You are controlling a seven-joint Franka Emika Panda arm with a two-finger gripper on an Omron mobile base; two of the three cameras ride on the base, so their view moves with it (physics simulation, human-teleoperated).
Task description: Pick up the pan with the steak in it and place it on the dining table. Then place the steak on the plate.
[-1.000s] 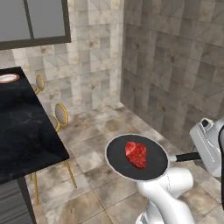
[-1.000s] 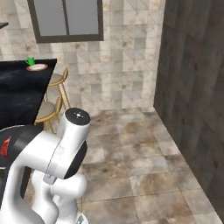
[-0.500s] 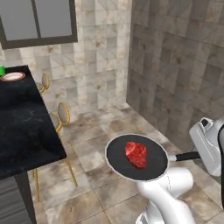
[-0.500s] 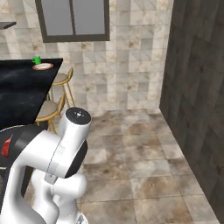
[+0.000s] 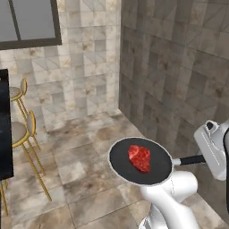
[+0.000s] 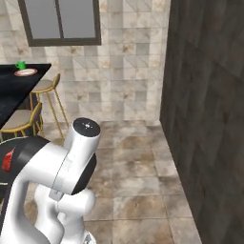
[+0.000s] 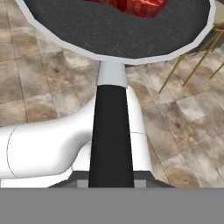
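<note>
Pan [image 5: 141, 167] lifted, steak [image 5: 140, 157] aboard | hand [image 7: 111, 183] clamped on pan handle | desk [image 6: 14, 93] far left, plate [image 6: 25, 72] waiting | set-down, steak transfer still to do

Flat, even rendered light fills all three views, with no clear source and no hard shadows. The right-hand wall [image 6: 209, 119] reads dim and grey beside the paler tiled wall [image 5: 85, 67]. Both base views look soft and slightly blurred. The hand view is crisper, with no glare on the pan [image 7: 113, 35].
</note>
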